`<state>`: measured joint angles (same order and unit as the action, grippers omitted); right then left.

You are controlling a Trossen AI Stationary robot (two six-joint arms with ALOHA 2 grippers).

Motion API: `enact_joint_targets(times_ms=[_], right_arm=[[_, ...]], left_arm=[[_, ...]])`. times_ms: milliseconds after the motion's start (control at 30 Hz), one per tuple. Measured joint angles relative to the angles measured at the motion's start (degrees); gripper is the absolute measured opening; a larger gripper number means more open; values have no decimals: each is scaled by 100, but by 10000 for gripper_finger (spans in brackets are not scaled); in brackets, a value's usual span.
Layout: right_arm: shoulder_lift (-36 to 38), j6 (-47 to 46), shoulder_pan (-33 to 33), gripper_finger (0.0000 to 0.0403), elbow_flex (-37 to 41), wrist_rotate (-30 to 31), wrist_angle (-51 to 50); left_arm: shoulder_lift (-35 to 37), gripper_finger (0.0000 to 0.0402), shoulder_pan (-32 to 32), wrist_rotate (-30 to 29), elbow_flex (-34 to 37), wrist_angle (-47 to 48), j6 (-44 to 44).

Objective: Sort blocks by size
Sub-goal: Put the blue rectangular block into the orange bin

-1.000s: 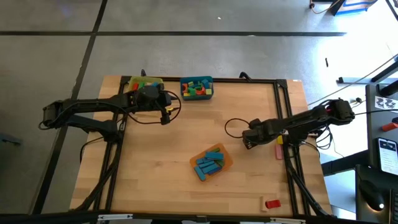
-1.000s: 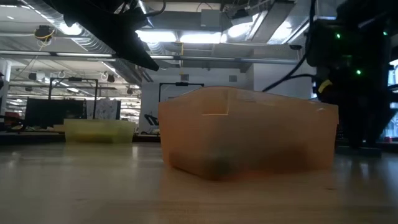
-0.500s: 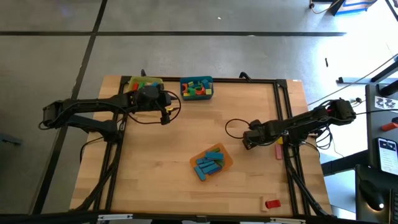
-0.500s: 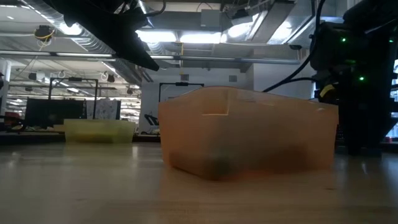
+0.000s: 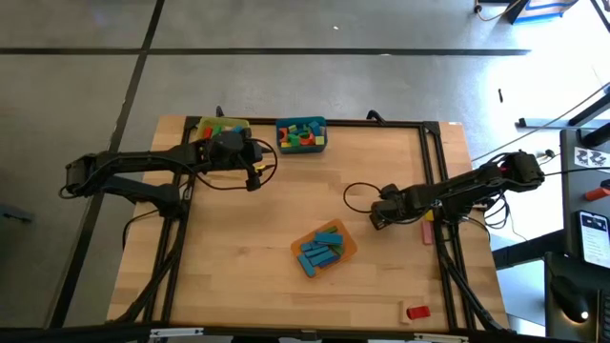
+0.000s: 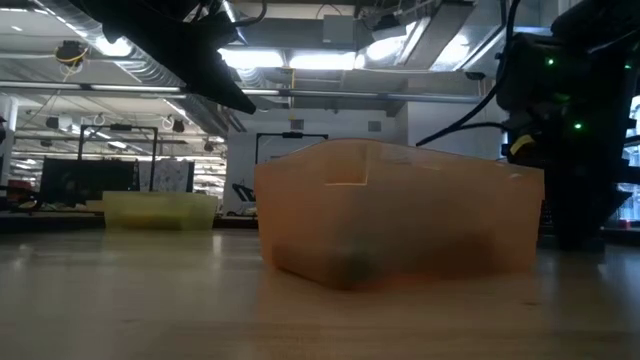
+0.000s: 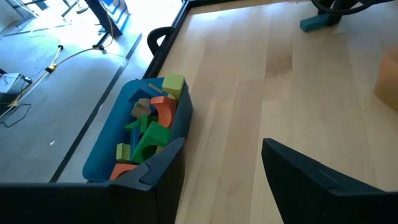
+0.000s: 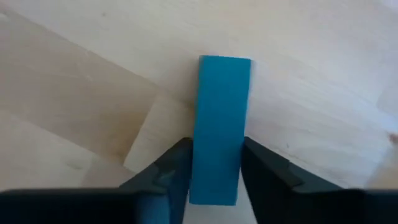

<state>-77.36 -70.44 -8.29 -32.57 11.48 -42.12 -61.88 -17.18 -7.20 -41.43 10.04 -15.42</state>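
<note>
Right gripper [image 8: 214,171] clasps a blue block [image 8: 221,118] (lengthwise between fingers).

A long blue block [image 8: 219,124] lies flat on the bare wood, dark fingers [image 8: 173,171] pressed to both its long sides. Other blocks sit sorted in bins — blue bars [image 5: 321,252] piled in the orange one, a red, green, yellow and orange mix [image 7: 149,134] heaped in the teal one. One red block [image 5: 416,312] lies alone near the table's front edge.
</note>
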Motion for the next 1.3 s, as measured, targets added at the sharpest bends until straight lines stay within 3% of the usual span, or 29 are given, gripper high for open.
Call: enact_joint_targets(times_ms=[200, 400, 533, 700, 900, 1133, 1300], right_arm=[[-2, 161, 4, 103, 8, 204, 102], [-15, 305, 11, 124, -38, 244, 188], [-20, 532, 11, 117, -218, 283, 291], [-15, 970, 9, 107, -585, 657, 404], [-13, 1516, 9, 124, -976, 997, 709], [-23, 2590, 7, 111, -1057, 512, 2030], [-91, 2876, 4, 118, -1063, -78, 3014]], left_arm=[[0, 196, 0, 0, 0, 0, 0], [-1, 196, 1, 2, 0, 3, 0], [1, 196, -1, 0, 0, 9, 0], [-1, 196, 1, 0, 0, 13, 0], [-1, 196, 1, 0, 0, 13, -2], [0, 196, 0, 0, 0, 13, -1], [0, 196, 1, 0, 0, 13, -1]])
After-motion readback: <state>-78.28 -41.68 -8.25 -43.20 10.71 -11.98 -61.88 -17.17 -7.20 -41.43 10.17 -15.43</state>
